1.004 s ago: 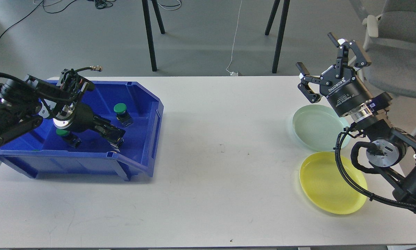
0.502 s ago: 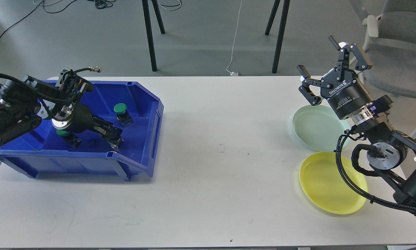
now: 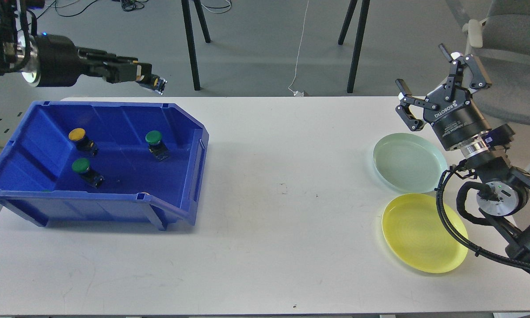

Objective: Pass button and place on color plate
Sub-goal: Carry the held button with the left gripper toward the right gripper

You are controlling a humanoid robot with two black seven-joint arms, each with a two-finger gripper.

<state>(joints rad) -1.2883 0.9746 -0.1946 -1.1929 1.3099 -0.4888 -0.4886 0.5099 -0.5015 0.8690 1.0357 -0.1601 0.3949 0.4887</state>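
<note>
Nearby: blue bin [image 3: 194,145] w/ 3 buttons; table [image 3: 273,247].

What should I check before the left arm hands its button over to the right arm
1. Left gripper shut on a button: ok.
2. Held button's colour: looks yellow, mostly hidden: cannot tell.
3. Right gripper open to receive: ok.
4. Grippers close enough to pass: not ok, far apart across the table.
5. Yellow plate and pale green plate bare: ok.
6. Blue bin holds one yellow and two green buttons: ok.
</note>
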